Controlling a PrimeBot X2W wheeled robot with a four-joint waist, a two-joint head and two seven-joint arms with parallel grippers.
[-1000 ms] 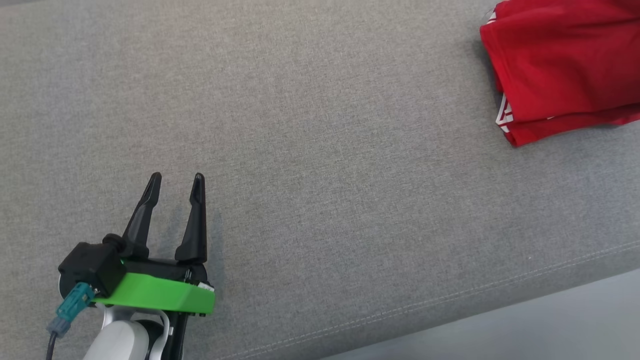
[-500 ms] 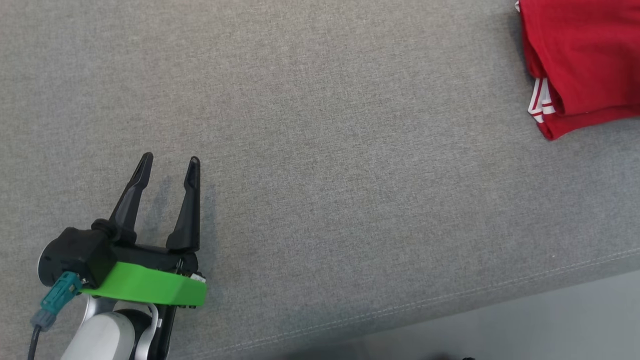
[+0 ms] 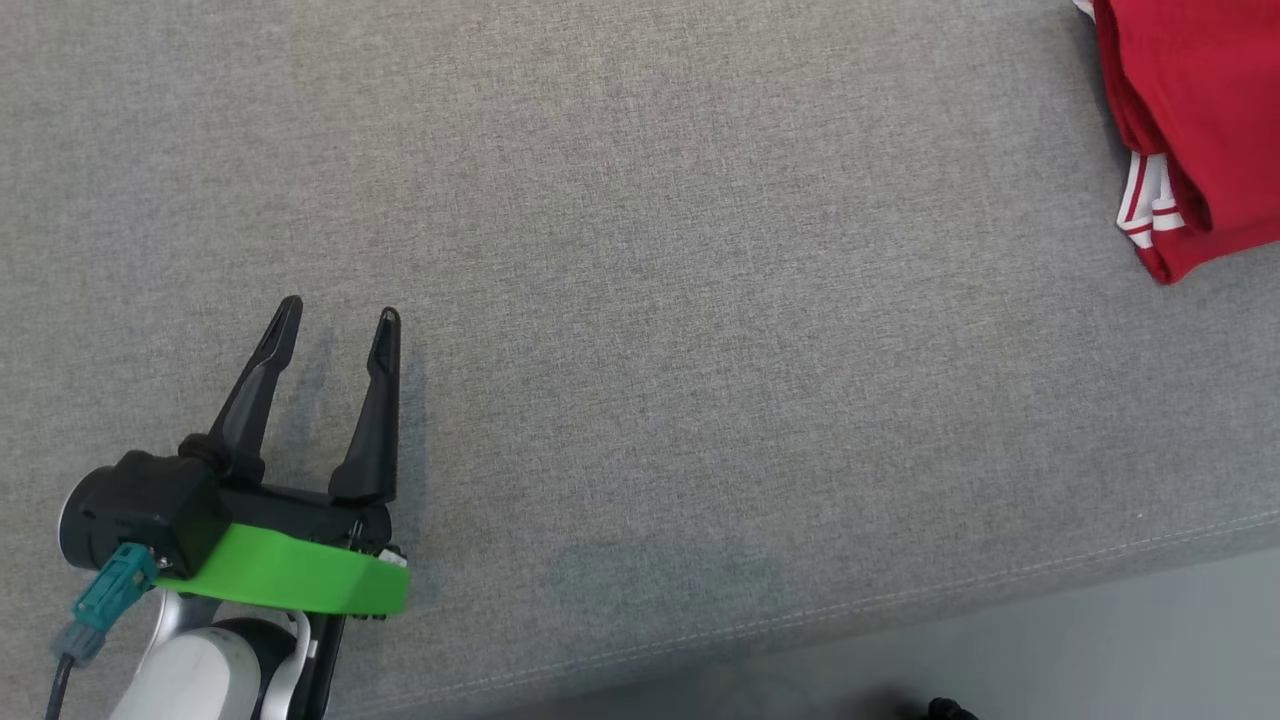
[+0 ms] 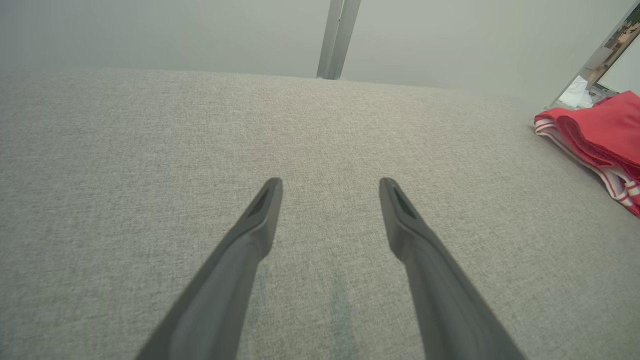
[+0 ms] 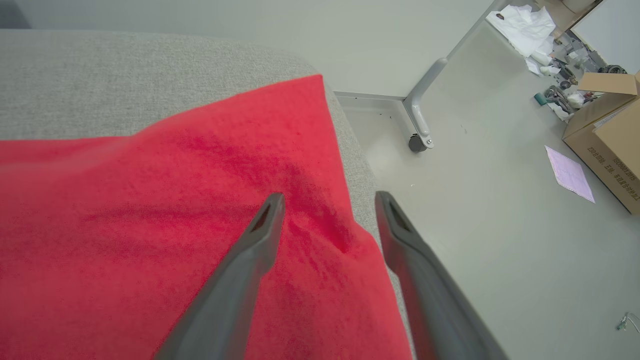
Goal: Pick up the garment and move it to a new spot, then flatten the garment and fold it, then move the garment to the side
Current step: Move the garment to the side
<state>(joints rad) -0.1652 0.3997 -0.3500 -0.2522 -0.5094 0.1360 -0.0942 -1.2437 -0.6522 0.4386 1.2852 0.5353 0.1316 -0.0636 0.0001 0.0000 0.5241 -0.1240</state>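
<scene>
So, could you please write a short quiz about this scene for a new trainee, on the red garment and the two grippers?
1. True or false: the left gripper holds the folded red cloth garment with white stripes.
2. In the head view, where on the grey woven fabric surface does the garment lie? A) far upper right B) middle C) lower left
3. Fill in: in the right wrist view, the right gripper stands ____ over the garment's edge.
Key: 1 false; 2 A; 3 open.
</scene>
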